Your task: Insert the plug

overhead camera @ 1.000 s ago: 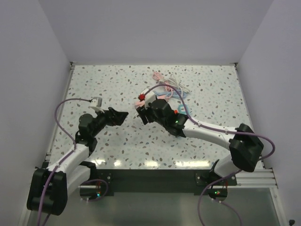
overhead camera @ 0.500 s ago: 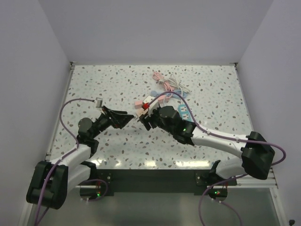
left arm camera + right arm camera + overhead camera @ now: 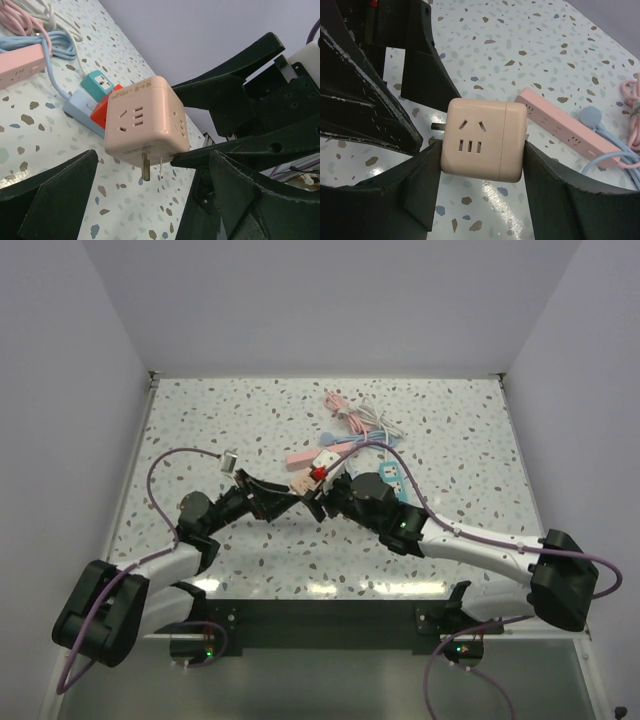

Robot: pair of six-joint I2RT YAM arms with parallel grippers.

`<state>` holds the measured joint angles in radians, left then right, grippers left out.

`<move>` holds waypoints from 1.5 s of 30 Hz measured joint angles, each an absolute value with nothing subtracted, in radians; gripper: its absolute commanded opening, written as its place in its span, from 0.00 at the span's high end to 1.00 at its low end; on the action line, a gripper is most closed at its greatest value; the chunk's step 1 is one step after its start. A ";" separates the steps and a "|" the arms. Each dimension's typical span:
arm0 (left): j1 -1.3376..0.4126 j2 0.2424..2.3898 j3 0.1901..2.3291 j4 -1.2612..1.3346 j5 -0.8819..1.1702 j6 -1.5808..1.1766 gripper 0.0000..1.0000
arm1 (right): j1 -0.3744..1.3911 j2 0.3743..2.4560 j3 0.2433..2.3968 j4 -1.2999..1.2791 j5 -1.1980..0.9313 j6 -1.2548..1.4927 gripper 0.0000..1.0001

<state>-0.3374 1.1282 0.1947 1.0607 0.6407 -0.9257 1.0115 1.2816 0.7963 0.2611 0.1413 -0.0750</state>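
Observation:
A peach cube plug (image 3: 484, 138) with two metal prongs (image 3: 150, 169) is held off the table between my right gripper's fingers (image 3: 555, 190). My right gripper (image 3: 481, 150) is shut on its sides; in the top view it (image 3: 318, 498) sits at the table's middle. My left gripper (image 3: 150, 200) is open and empty, its jaws on either side of the space just below the prongs, facing the cube (image 3: 303, 486). A pink power strip (image 3: 560, 122) lies on the table behind the cube. It also shows in the top view (image 3: 303, 455).
A light blue power strip (image 3: 79, 107) with a teal plug (image 3: 97, 82) and a red one (image 3: 102, 111) lies beyond the cube. Pink, white and blue cables (image 3: 357, 422) are bunched at the back. White walls enclose the speckled table (image 3: 220, 410).
My left arm has closed in toward the table's middle. My right gripper has carried the cube nearer; my left gripper has swung right until its open jaws face the cube.

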 measured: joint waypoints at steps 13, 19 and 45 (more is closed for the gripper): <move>-0.352 1.261 0.195 1.256 0.657 -1.042 0.23 | 1.034 1.258 0.770 0.279 0.112 -0.088 1.00; -0.352 1.288 0.195 1.266 0.654 -1.079 0.68 | 1.039 1.248 0.764 0.279 0.119 -0.096 1.00; -0.367 1.361 0.291 1.286 0.915 -1.019 1.00 | 0.760 1.145 0.842 0.128 -0.253 0.156 0.02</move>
